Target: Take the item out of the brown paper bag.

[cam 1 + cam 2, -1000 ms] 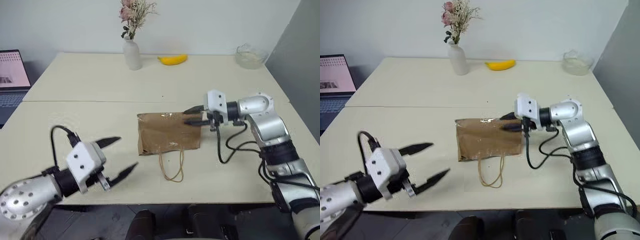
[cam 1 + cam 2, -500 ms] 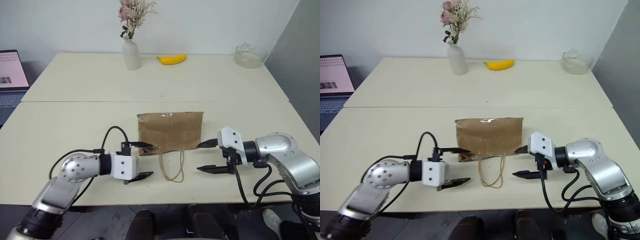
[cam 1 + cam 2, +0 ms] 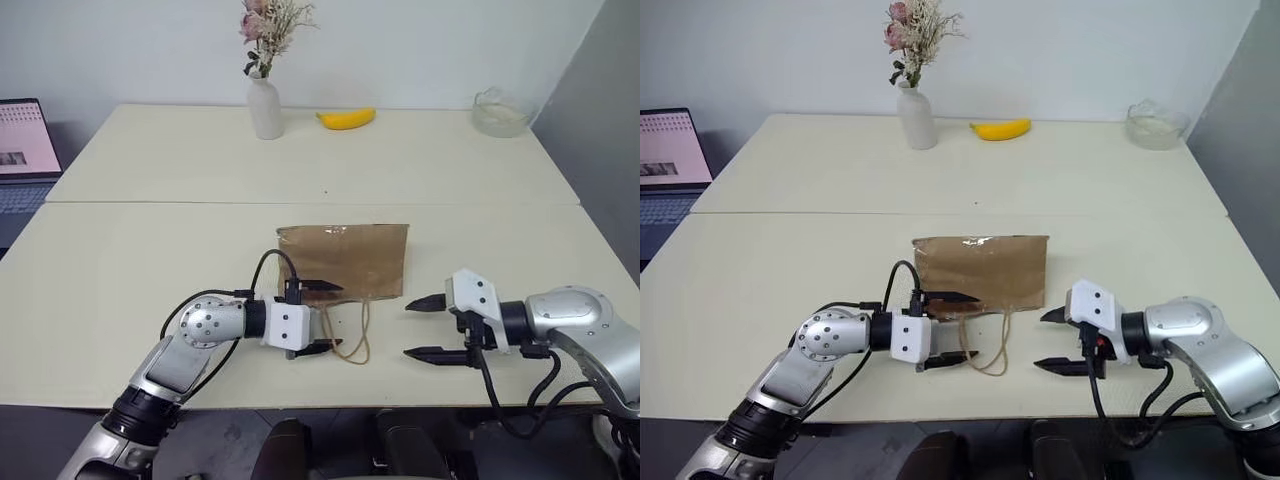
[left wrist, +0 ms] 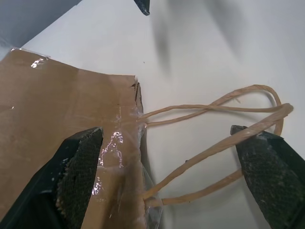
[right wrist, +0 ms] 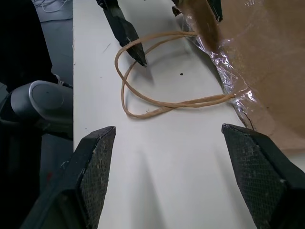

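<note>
Both arms just swung in low: left gripper (image 3: 322,318) spread wide at the bag (image 3: 345,260) mouth by the handles (image 3: 345,330), right gripper (image 3: 432,328) let go and backed off, empty. Bag's flat, item's hidden.

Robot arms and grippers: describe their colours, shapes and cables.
Both arms are silver-grey metal with rounded joint housings, the left one dotted with small holes. Each ends in a white boxy wrist block carrying the left gripper and right gripper, each with two tapered black fingers, cross-hatched on the inner pads. Loose black cables loop beside each wrist.
</note>
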